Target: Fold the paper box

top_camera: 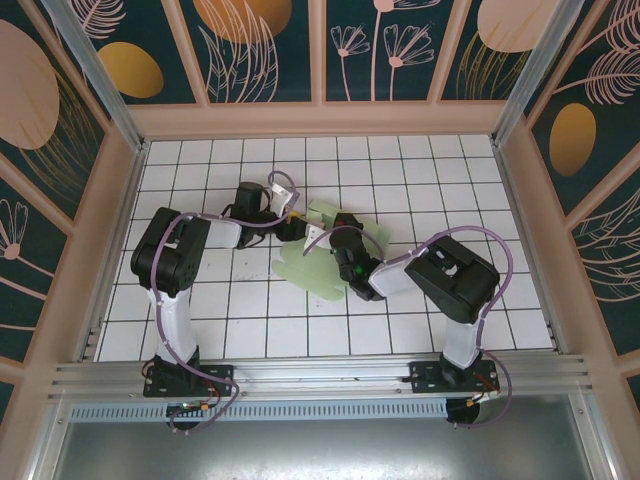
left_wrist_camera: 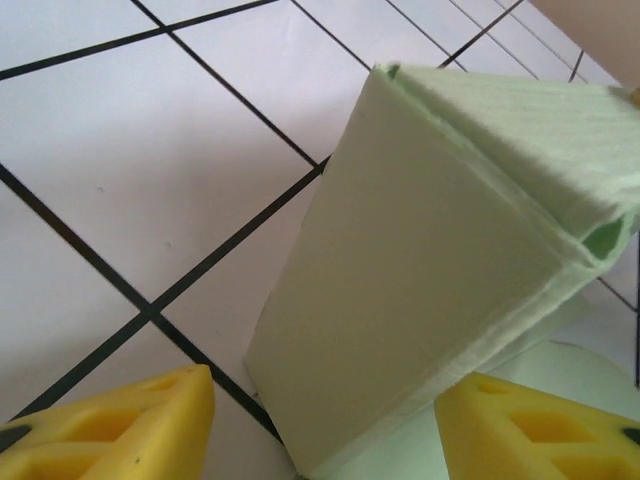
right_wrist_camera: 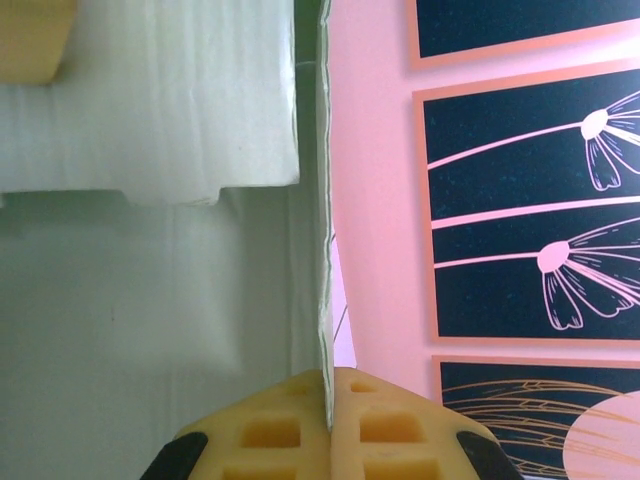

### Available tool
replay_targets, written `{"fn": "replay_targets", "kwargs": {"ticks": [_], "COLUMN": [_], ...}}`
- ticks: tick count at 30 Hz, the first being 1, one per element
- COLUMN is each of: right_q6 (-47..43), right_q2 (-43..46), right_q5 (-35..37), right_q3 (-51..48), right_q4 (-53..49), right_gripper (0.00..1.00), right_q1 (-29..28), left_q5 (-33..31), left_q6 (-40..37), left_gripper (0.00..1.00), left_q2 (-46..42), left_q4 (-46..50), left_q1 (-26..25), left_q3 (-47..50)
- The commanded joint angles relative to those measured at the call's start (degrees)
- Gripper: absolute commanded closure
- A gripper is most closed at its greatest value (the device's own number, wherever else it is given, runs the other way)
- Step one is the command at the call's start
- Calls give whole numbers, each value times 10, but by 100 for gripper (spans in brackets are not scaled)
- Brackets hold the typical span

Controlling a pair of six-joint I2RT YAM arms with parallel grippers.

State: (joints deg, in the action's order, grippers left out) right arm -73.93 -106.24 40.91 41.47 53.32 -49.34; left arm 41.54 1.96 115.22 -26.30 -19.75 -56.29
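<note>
The paper box (top_camera: 312,266) is pale mint-green card, partly folded, lying mid-table on the white tiles. My left gripper (top_camera: 296,226) is at its far left side. In the left wrist view a raised, folded part of the paper box (left_wrist_camera: 420,260) stands between the yellow fingers (left_wrist_camera: 130,425), which are apart and not pressing it; my left gripper (left_wrist_camera: 325,430) is open. My right gripper (top_camera: 335,228) reaches in from the right. Its yellow pads (right_wrist_camera: 270,435) are closed together on the thin edge of an upright panel of the paper box (right_wrist_camera: 150,300), so my right gripper (right_wrist_camera: 330,405) is shut on it.
The tiled floor (top_camera: 240,320) with black grid lines is ringed by pink walls with dark floral panels (right_wrist_camera: 520,200). An aluminium rail (top_camera: 320,375) runs along the near edge by both arm bases. Open tiles lie to the left, right and front of the card.
</note>
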Motion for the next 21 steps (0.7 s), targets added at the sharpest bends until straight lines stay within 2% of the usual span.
{"fn": "replay_targets", "kwargs": {"ticks": [1,5,14,21], "right_q6": [21,24,31,32], "right_q2": [-11,-13,-15,-20], "right_q5": [-10,-11,-13,-15], "right_q3": [13,15,17,19], "right_q4": [-16,-17,-27,-27], "right_gripper": [100,100,100,100], "right_q1": [-12,-14,-17,-17], "left_q5": [-27,-42,-58,-63], "left_q6": [12,1,-17,-25], "left_gripper": [42,48,53,61], "left_q2": [-20,-32,-40,-42], "left_q4": [-83,-139,-194,-201], "left_q1": [-5,-7,-21,-22], "left_q3": [41,72,94,101]}}
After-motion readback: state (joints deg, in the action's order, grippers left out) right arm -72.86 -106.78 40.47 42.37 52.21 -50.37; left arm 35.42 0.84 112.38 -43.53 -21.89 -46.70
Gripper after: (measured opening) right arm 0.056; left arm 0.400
